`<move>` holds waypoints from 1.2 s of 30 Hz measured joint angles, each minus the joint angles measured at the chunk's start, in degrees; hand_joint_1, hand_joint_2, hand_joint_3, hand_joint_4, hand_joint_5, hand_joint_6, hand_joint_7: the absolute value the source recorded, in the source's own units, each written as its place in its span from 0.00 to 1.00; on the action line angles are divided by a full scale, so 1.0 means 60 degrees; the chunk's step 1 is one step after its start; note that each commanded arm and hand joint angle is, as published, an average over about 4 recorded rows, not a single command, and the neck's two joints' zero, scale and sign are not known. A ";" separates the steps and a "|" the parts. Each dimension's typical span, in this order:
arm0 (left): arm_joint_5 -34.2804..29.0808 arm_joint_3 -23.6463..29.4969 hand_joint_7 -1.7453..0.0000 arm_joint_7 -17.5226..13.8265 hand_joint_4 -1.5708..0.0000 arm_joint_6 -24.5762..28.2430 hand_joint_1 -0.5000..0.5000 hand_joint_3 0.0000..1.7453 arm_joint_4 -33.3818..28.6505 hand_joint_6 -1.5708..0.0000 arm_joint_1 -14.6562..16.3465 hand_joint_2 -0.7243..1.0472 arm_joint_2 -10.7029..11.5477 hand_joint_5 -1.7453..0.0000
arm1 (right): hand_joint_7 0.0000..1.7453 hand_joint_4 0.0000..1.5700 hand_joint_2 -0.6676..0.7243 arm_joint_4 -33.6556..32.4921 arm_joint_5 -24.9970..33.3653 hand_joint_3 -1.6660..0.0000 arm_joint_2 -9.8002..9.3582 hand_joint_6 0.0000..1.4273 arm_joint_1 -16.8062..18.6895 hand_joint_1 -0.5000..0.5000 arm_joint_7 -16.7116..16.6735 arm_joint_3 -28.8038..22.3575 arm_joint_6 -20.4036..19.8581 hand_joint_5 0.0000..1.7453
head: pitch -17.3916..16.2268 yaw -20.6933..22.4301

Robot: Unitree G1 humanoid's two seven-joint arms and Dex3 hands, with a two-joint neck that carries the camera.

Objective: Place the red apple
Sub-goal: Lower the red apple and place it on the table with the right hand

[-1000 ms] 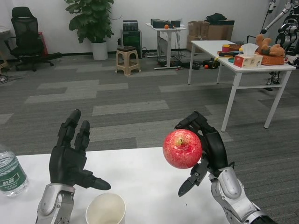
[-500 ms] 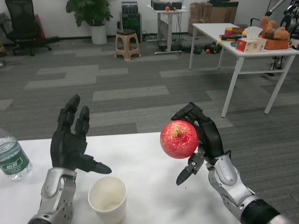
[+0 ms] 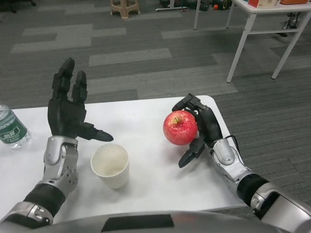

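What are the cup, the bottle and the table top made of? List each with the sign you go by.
Cup: looks like paper, matte off-white, thin rolled rim; thin plastic is possible.
Bottle: clear plastic, going by the see-through ribbed wall and green printed label.
Table: smooth white top with a faint sheen, probably laminate or coated board; the core cannot be seen.

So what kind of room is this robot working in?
Probably an office or lab workspace. The floor is grey striped carpet tile, another white work table stands behind, and a plastic stool shows at the top. The robot's right hand holds a red apple over its own white table.
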 measured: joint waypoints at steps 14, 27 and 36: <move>-0.0001 -0.0118 0.80 0.0001 1.00 -0.0004 0.14 0.04 0.0232 1.00 -0.0201 0.30 0.0000 1.00 | 0.84 0.65 0.95 0.1055 0.0152 0.90 0.0129 0.40 -0.0469 0.92 0.0201 0.0930 -0.0165 0.94 | -0.0340 -0.0259; -0.0010 -0.0256 0.79 0.0001 1.00 -0.0004 0.16 0.05 0.0478 1.00 -0.0353 0.30 0.0000 1.00 | 0.94 0.55 0.94 0.1012 0.0184 0.90 -0.0002 0.32 -0.0693 0.92 0.0379 0.1438 -0.0201 0.89 | -0.0380 -0.0282; -0.0027 -0.0282 0.80 0.0001 1.00 -0.0004 0.16 0.04 0.0512 1.00 -0.0381 0.30 0.0000 1.00 | 0.62 0.23 0.95 0.0725 0.0162 0.94 -0.0027 0.00 -0.0507 0.64 0.0528 0.1420 -0.0198 0.33 | -0.0278 -0.0279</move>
